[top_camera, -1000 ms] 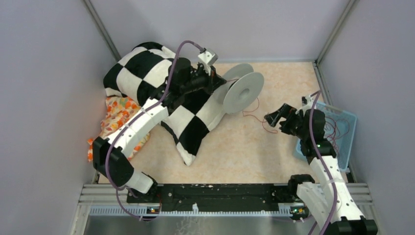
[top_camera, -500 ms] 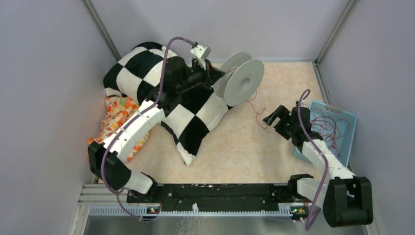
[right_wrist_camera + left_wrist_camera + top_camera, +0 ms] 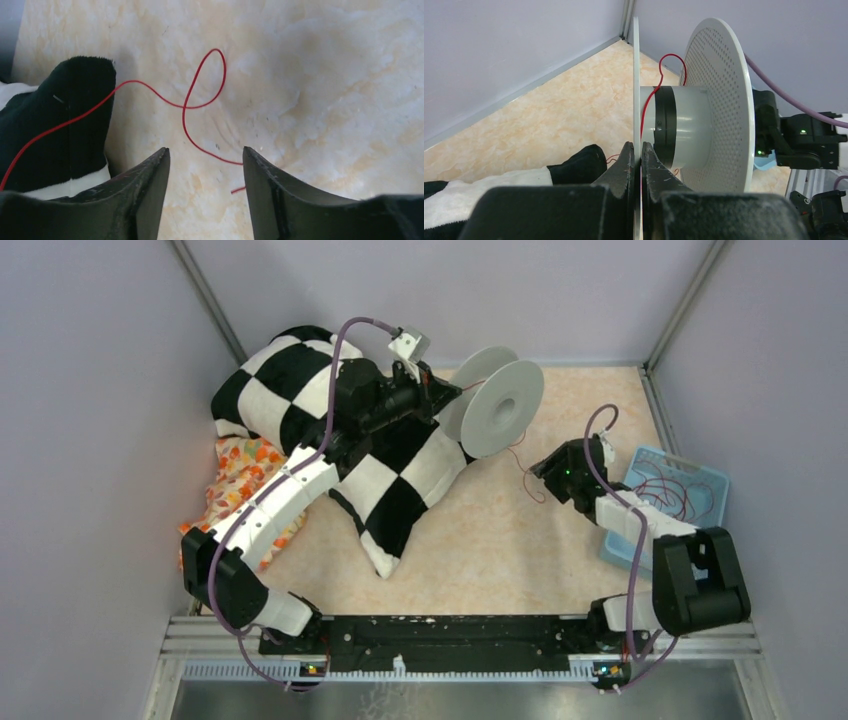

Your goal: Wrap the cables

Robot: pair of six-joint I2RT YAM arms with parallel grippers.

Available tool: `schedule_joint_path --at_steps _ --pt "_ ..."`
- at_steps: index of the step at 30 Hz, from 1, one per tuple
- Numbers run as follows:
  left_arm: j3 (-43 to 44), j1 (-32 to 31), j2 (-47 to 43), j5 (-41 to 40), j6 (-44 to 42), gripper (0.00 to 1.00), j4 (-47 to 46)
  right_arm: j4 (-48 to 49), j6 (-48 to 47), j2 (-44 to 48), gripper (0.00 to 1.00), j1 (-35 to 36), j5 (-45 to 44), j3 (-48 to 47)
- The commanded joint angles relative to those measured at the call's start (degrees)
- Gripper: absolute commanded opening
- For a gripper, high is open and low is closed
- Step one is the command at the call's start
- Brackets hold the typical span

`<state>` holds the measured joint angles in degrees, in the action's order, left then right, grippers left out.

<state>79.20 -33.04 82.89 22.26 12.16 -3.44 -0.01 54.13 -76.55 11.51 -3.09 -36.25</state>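
Securing the loose cable (image 3: 184,115) for winding is the step in hand. Left gripper (image 3: 637,150) is clamped on the spool (image 3: 719,100) flange. Right gripper (image 3: 205,155) has its jaws apart, straddling the strand on the table (image 3: 325,75). More cable lies in the basket (image 3: 684,461). The next move calls for a clean pinch on the strand.

I note spool (image 3: 719,100): white matt plastic, perforated flange, black band on hub. Bench (image 3: 325,75): smooth marbled laminate look, slight sheen. Pillow (image 3: 290,380): plush cloth. Cables (image 3: 184,112): glossy red sheath. Right end effector fingers (image 3: 145,195): matt black, scuffed.
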Motion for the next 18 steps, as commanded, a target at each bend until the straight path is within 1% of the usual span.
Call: schedule_joint_path --at_steps 1,4,8,10,11,13,14,18 --pt "0.85 0.24 -2.29 0.32 0.09 0.00 -7.52 4.35 1.30 -7.08 0.52 0.36 -2.18 -6.29" --pt "1.01 0.17 -2.41 0.33 -0.35 0.00 -7.10 4.85 1.58 -12.71 0.51 0.34 -0.84 -9.32" --pt "1.00 0.25 -2.31 0.72 -0.74 0.00 -6.72 6.75 1.60 -16.50 0.49 0.76 -0.30 -11.31" --pt "0.91 0.24 -2.21 0.59 -0.77 0.00 -6.73 5.60 0.86 -17.92 0.40 0.80 -0.28 -12.50" --pt "1.02 0.25 -2.21 0.55 -0.80 0.00 -6.75 5.39 0.44 -18.28 0.33 0.80 -0.30 -12.68" --pt "1.18 0.23 -2.27 0.05 -0.91 0.00 -6.74 5.19 -0.26 -17.77 0.07 0.80 -0.04 -12.28" --pt "1.11 0.25 -2.29 -0.43 -0.99 0.00 -6.73 4.87 -0.80 -16.78 0.00 0.80 0.27 -11.94" --pt "0.23 0.76 -1.99 -4.92 0.33 0.00 -6.87 3.25 -6.20 -9.35 0.00 0.81 5.87 -9.25"
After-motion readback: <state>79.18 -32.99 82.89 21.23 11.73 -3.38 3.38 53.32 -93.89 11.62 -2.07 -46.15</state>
